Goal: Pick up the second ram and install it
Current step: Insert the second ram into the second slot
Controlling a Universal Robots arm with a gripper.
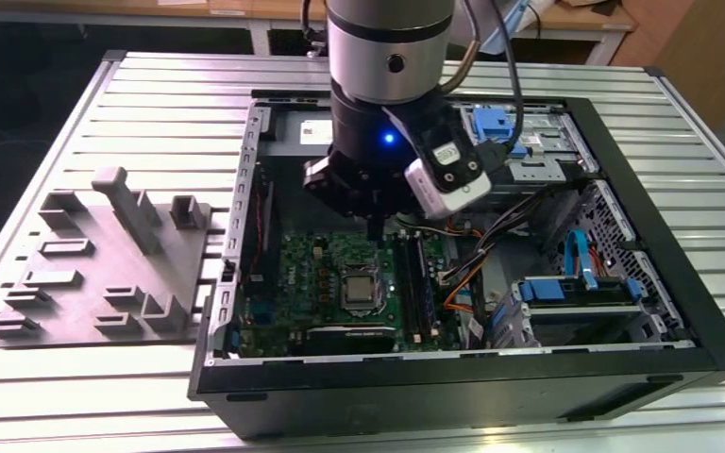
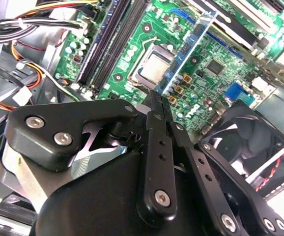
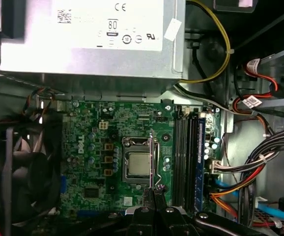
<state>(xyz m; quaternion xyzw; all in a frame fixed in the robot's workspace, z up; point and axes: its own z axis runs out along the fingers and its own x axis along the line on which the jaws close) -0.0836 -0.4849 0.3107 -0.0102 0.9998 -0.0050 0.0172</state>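
While the arm stood over an open computer case [image 1: 463,382] on a slatted table [image 1: 148,104], its gripper [image 1: 373,222] was clenched on the ram [image 2: 191,49], a thin dark-blue board. In the second wrist view the two black fingers [image 2: 157,147] met at the gripper [image 2: 155,96], and the ram ran out from between their tips, slanting across the picture above the green motherboard [image 2: 220,64]. It passed just beside the metal socket [image 2: 152,66] and lay apart from the black slots [image 2: 107,44], not seated in any of them.

In the first wrist view the gripper [image 3: 154,191] sat between the socket [image 3: 138,164] and the slots [image 3: 184,157]. Another blue strip [image 3: 201,157] stood in the slot row farthest from the socket. A grey power supply [image 3: 88,39] bordered the motherboard [image 3: 93,147], and a black fan [image 3: 29,172] sat at its side. On the exterior view's left, a grey fixture [image 1: 98,274] rested on the table.
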